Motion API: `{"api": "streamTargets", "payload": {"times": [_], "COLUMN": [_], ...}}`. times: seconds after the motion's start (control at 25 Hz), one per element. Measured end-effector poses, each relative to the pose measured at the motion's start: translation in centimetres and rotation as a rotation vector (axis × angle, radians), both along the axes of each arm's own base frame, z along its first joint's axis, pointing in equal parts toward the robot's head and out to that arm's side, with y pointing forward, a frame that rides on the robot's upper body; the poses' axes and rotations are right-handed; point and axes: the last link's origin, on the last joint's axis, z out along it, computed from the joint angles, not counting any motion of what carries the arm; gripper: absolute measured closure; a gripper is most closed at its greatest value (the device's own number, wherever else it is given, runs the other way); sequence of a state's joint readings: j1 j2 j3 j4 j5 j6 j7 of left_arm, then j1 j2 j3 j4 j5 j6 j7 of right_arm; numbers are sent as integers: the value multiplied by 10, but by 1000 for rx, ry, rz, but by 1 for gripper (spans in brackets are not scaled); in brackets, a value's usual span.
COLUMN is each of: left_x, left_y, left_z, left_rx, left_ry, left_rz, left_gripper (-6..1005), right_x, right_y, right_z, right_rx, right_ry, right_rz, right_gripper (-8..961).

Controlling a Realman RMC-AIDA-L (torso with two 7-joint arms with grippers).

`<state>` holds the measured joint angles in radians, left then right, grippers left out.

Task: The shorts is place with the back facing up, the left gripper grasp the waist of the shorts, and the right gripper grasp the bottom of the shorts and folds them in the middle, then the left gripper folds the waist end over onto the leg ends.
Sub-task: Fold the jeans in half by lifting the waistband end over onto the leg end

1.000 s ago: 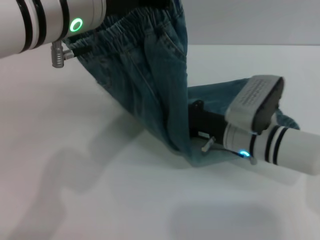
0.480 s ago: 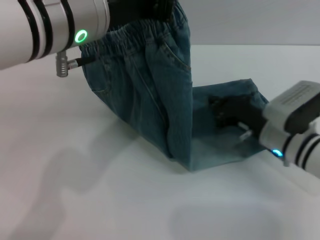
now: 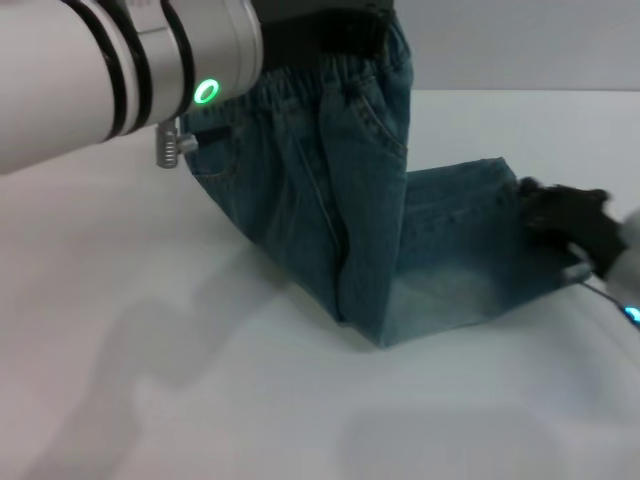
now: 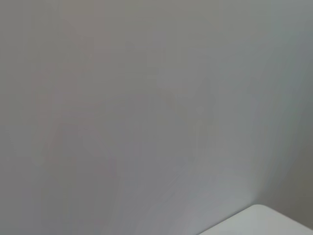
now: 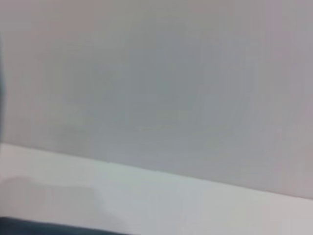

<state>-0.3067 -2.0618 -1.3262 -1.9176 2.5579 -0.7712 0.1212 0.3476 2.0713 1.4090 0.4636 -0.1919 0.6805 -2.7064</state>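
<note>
While the left gripper (image 3: 320, 35) holds the puckered elastic waist (image 3: 300, 85) up at the far side, jaws clamped on it though mostly hidden by fabric, the faded denim shorts (image 3: 350, 220) drape down to the white counter (image 3: 150, 380). Lower legs lie flat. At right, the right gripper (image 3: 570, 220) sits beside the hem; its jaws can't be made out.
</note>
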Motion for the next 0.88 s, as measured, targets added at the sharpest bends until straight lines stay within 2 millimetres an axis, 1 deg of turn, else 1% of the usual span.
{"api": "streamTargets", "payload": {"times": [0.08,0.24,0.4,0.48,0.64,0.76,0.88], "left_x": [1,10,11,10,4,-1,-4], "left_y": [-1,-7,-9,-9,-7,-9,-16], "left_z": [-2,-14,-26,-32,-51,-71,-93], "left_rx": [-5,-24,-41,-48,-50,-85,-116], "left_ry": [-4,-23,-39,-58,-101,-146,-175], "left_rz": [-6,-56,-68,-69,-65,-46,-47], "left_gripper": [951,950,949,948,947,947,946], "right_x": [12,36,61,70,81,84,86], "right_y": [-6,-19,-35,-45,-60,-69,-73], "right_z": [13,36,59,67,80,85,88], "right_rx": [57,165,261,299,356,382,396], "right_ry": [-11,-23,-7,-2,7,11,11], "right_rz": [-22,-79,-158,-180,-196,-196,-198], "right_gripper": [954,954,954,954,954,953,953]}}
